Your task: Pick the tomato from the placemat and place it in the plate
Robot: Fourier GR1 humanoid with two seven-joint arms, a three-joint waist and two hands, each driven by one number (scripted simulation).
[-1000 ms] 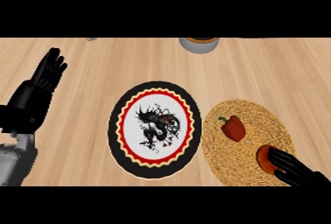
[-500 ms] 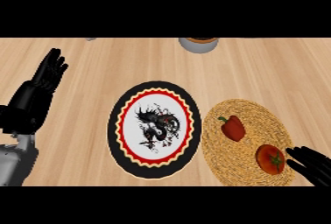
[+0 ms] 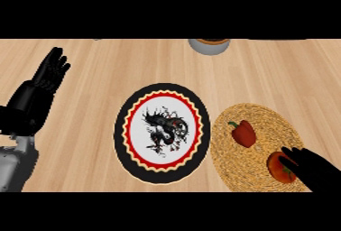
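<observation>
Tomato (image 3: 279, 168) was seen on placemat (image 3: 256, 124), partly covered by right hand (image 3: 318, 173), fingers straight; left hand (image 3: 45, 80) was held open, resting at left edge.

No legible text, label, brand, number or sign appears on any surface in the head view. The plate (image 3: 162, 90) bears only a pictorial motif at its centre: a black, dragon-like figure with red touches on white, ringed by a red scalloped band and a black rim. This carries no lettering. The woven placemat (image 3: 265, 128), the tomato (image 3: 278, 166), the red pepper (image 3: 243, 133), the grey bowl (image 3: 208, 45) at the top edge and the wooden counter (image 3: 266, 72) all show plain, unmarked surfaces.
</observation>
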